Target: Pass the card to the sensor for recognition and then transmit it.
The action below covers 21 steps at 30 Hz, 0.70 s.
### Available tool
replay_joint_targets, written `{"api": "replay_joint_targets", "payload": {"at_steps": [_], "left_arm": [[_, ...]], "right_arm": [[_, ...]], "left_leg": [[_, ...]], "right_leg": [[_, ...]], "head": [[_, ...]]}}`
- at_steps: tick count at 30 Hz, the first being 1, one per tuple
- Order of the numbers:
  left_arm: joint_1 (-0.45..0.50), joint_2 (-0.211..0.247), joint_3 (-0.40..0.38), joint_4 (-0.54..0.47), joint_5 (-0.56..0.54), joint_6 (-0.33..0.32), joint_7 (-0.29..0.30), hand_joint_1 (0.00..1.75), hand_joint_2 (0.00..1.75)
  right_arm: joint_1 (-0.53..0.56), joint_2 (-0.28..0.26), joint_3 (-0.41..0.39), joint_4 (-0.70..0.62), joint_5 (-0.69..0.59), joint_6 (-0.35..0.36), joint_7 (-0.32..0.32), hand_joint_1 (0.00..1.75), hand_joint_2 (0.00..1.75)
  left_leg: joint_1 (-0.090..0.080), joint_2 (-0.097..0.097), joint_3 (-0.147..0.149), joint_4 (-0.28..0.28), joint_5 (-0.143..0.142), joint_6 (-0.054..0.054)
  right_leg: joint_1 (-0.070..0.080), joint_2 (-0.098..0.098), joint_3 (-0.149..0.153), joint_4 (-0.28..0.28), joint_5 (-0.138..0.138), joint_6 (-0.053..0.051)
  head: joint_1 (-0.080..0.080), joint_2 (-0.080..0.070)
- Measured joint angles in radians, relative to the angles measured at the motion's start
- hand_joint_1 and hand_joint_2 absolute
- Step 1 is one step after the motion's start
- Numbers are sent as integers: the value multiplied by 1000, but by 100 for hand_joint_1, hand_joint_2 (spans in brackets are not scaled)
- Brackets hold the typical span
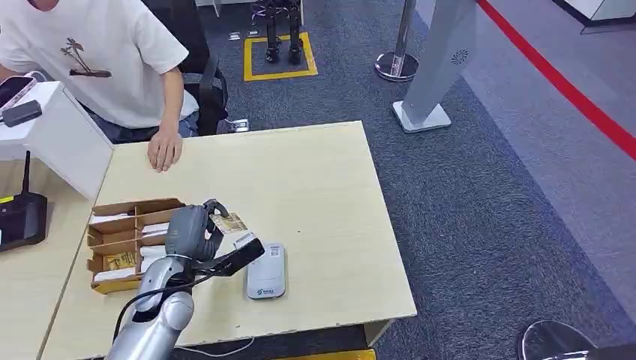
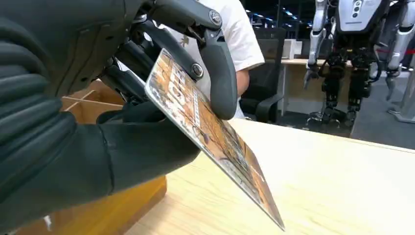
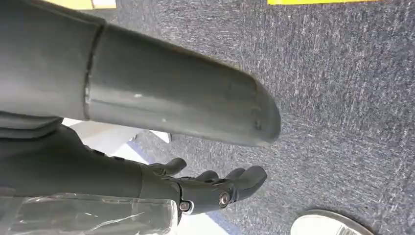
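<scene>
Pinching a thin brown-and-orange printed card [image 1: 229, 223] between thumb and dark fingers, the left hand [image 1: 193, 233] hangs over the pale wooden table [image 1: 322, 195]. A flat grey-white rectangular sensor [image 1: 266, 272] lies at its four o'clock, a brown cardboard divided box [image 1: 129, 238] at nine. Right hand [image 3: 205, 188] hangs slack-fingered and bare above grey carpet [image 3: 342, 98].

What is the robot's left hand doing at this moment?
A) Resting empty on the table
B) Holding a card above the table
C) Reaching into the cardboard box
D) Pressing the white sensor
B: the left hand grips the card between thumb and fingers, lifted off the table, between the cardboard box and the white sensor.
</scene>
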Motion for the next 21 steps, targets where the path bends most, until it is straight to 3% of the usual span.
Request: {"api": "replay_joint_targets", "payload": {"at_steps": [16,21], "left_arm": [[-48,-90,-18,111,26,1,-21,175,175],[-49,-99,-27,127,26,2,-21,175,175]], "right_arm": [[-2,2,22,0,12,11,4,0,0],[-2,2,22,0,12,11,4,0,0]], "left_leg": [[0,0,0,0,0,0],[0,0,0,0,0,0]], "right_leg": [[0,0,0,0,0,0],[0,0,0,0,0,0]], "head": [[0,0],[0,0]]}}
